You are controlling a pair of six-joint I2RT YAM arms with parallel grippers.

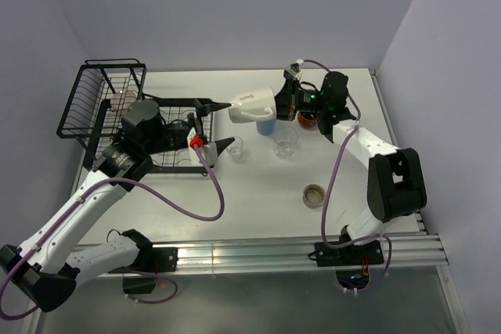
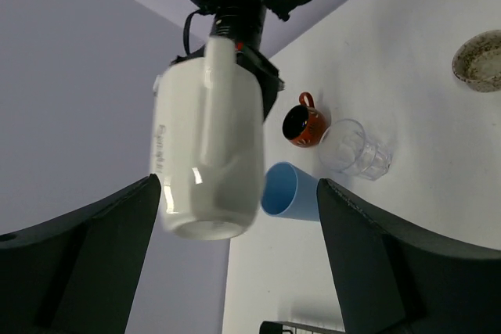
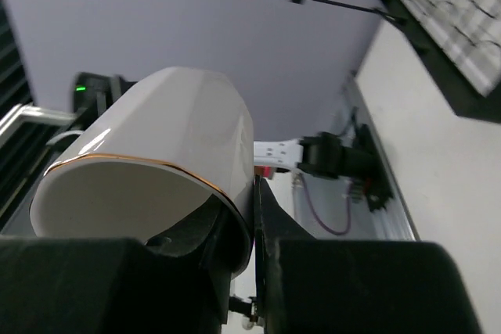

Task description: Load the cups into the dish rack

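My right gripper [image 1: 283, 102] is shut on the rim of the cream mug [image 1: 252, 105] and holds it sideways in the air above the blue tumbler [image 1: 266, 126]. In the right wrist view the mug [image 3: 156, 154] has its wall pinched between the fingers [image 3: 254, 217]. My left gripper [image 1: 223, 124] is open, with its tips just short of the mug's base; in the left wrist view the mug [image 2: 210, 150] hangs between them [image 2: 239, 184]. On the table are two clear glasses [image 1: 237, 149] [image 1: 286, 142], a dark brown-orange cup [image 1: 308, 120] and a low brownish cup [image 1: 314, 195]. A pinkish mug [image 1: 124, 101] sits in the black dish rack [image 1: 78, 95].
The rack stands at the table's far left, under my left arm. Walls close the back and both sides. The left wrist view also shows the tumbler [image 2: 290, 192], the orange cup [image 2: 304, 124], one glass [image 2: 356, 150] and the low cup [image 2: 479, 60].
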